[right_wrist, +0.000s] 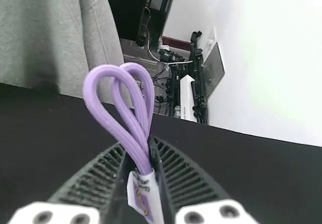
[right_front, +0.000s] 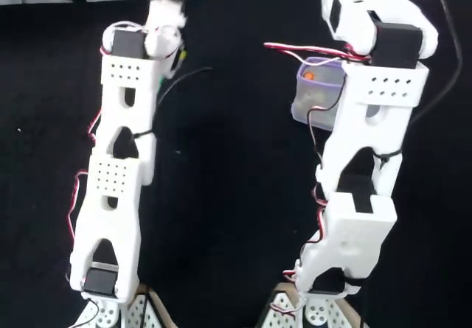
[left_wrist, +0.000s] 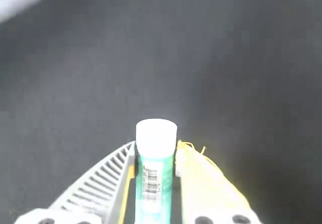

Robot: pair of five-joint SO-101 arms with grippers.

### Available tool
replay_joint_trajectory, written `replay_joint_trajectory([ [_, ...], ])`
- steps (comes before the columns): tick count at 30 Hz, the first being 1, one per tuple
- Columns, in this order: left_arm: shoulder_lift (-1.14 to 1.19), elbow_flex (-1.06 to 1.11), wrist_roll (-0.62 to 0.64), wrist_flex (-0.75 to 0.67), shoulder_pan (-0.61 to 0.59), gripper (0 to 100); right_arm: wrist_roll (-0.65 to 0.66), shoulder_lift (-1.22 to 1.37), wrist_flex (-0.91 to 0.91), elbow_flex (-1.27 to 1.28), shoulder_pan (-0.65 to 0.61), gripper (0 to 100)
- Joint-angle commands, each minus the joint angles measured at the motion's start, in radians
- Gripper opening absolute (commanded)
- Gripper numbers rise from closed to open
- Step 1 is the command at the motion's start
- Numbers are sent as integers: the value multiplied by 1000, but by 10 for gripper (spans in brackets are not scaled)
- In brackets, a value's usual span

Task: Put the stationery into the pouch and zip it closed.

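Near: left pincer [left_wrist: 156, 148] clenched on green glue stick [left_wrist: 156, 176], white cap forward, over black surface [left_wrist: 226, 58]. Farther: right pincer [right_wrist: 139, 151] grips purple loop [right_wrist: 136, 136]; pouch [right_front: 317, 92] hangs beside that arm, well apart. Judgement: steady pouch mouth upward, carry stick across, release only inside.

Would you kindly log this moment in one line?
left gripper: shut on glue stick | right gripper: shut on purple loop | pouch: beside right arm
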Motion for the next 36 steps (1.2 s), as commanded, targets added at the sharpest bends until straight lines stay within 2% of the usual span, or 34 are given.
replay_joint_trajectory([
  [1, -172, -51, 123, -14, 77, 29, 12, -5, 3, -41, -20, 13],
  [8, -339, -51, 219, 115, 191, 29, 12, -4, 2, -41, -18, 14],
  [13, -494, -42, 308, 120, 216, 28, 12, -4, 0, -41, -18, 14],
  [18, -597, -38, 330, 123, 254, 28, 12, -4, 2, -41, -15, 14],
  [23, -721, 133, 328, 126, 292, 28, 12, -4, 2, -41, -14, 14],
  [30, -1076, 409, 316, 115, 280, 28, 5, -7, 3, -42, -21, 13],
  [32, -1137, 466, 287, 104, 280, 28, 2, -12, 20, -48, -46, 12],
  [36, -1244, 484, 330, 83, 280, 28, 3, -35, 83, -73, -138, 12],
])
